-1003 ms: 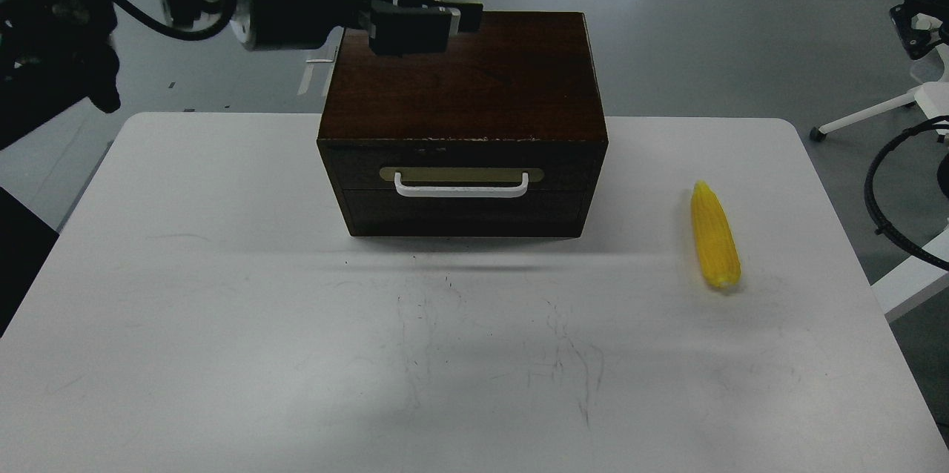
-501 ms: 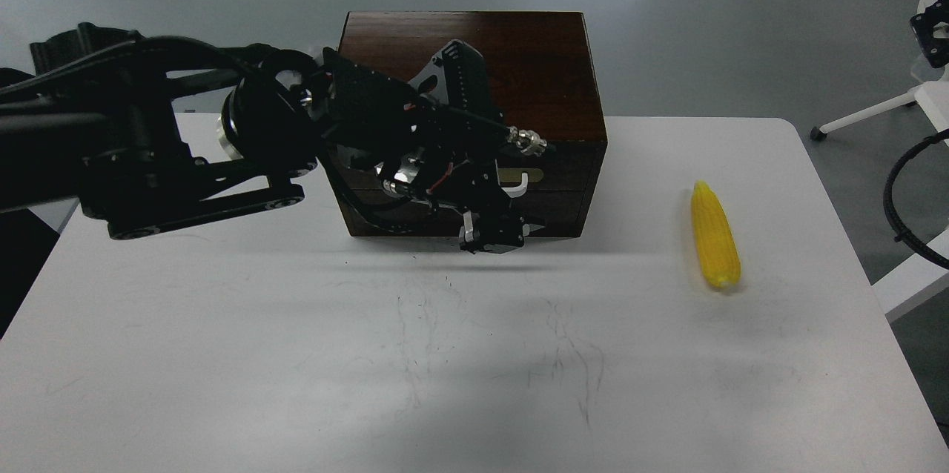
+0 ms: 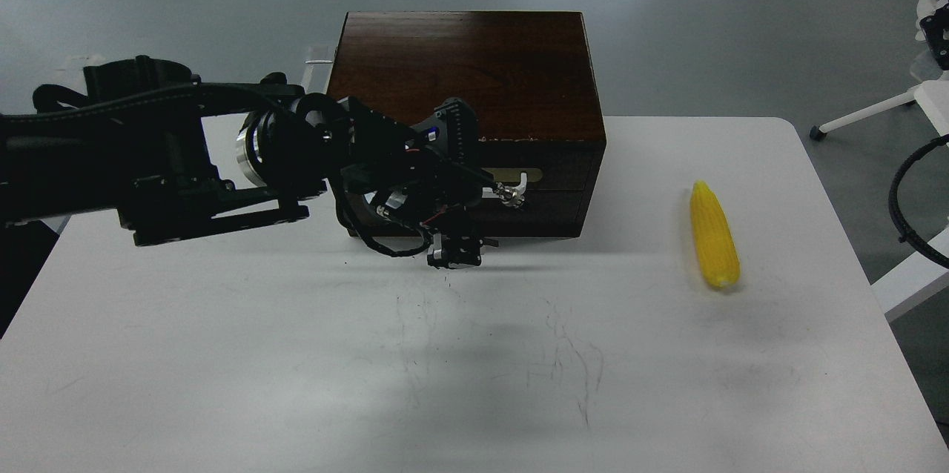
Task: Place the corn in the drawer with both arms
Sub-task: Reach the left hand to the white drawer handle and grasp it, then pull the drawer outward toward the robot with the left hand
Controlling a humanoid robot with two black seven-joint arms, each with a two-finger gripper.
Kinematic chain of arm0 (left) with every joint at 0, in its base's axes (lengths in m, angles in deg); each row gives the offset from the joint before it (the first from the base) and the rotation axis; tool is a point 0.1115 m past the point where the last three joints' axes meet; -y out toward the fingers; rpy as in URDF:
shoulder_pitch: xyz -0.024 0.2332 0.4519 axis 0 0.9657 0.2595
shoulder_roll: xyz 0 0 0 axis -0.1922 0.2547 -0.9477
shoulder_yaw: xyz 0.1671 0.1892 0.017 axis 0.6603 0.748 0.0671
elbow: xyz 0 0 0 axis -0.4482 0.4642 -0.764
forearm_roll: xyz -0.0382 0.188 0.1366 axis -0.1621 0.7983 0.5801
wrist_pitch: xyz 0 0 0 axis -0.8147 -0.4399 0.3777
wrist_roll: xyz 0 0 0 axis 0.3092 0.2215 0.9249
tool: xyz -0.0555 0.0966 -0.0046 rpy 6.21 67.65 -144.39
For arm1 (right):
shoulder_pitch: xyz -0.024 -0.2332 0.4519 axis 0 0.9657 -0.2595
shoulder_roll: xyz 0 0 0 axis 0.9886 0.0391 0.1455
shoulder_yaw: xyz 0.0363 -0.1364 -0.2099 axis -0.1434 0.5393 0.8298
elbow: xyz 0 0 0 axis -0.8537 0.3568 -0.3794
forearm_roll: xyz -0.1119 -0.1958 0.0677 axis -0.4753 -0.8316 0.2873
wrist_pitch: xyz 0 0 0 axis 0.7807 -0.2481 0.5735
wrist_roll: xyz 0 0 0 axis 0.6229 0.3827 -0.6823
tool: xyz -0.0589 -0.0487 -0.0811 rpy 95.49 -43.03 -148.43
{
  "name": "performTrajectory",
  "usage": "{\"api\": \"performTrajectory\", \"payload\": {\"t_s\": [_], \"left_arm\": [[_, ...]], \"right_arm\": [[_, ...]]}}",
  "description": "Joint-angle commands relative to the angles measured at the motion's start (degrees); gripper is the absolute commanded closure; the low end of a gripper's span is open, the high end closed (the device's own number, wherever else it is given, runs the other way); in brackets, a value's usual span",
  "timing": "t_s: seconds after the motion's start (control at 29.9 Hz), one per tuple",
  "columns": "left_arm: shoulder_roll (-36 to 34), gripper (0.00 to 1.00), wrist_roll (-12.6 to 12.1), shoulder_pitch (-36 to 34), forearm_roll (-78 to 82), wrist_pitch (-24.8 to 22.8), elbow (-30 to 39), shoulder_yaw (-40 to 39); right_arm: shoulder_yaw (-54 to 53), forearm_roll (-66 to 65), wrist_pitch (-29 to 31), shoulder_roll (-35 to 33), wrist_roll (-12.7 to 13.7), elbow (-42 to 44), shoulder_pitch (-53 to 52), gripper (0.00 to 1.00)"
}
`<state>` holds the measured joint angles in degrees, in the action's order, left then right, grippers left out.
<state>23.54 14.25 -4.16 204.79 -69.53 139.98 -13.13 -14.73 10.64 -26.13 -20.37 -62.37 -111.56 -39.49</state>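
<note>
Corn (image 3: 714, 237) isn't the first job; the drawer (image 3: 549, 191) looks shut, so judge that opening comes first. Your desk (image 3: 222, 354) carries the brown box (image 3: 474, 73) at rear centre. Left arm (image 3: 148, 169) reaches across the box front, left pincer (image 3: 454, 254) hanging low just before the white handle (image 3: 523, 181). It's dark and end-on: can't tell its opening or any hold. Corn lies on the desk well right of the box, long axis running near-to-far, far from that pincer. Right pincer isn't visible, though its side is nearer.
</note>
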Motion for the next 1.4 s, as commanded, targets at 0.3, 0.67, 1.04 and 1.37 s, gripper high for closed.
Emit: {"api": "performTrajectory", "payload": {"t_s": [0.3, 0.67, 1.04, 1.37], "left_arm": [[0.1, 0.16, 0.1, 1.0, 2.9, 0.0, -4.2, 2.5], [0.4, 0.16, 0.6, 1.0, 2.9, 0.0, -3.5, 4.9], [0.5, 0.36, 4.7, 0.5, 2.9, 0.0, -2.6, 5.0], [-0.2, 0.36, 5.6, 0.2, 2.9, 0.0, 3.9, 5.4]], "right_arm": [[0.0, 0.0, 0.0, -0.3, 0.0, 0.1, -0.3, 0.00], [0.0, 0.0, 0.0, -0.3, 0.0, 0.4, -0.3, 0.00], [-0.1, 0.0, 0.0, -0.3, 0.0, 1.5, -0.3, 0.00], [0.0, 0.0, 0.0, -0.3, 0.0, 1.6, -0.3, 0.00]]}}
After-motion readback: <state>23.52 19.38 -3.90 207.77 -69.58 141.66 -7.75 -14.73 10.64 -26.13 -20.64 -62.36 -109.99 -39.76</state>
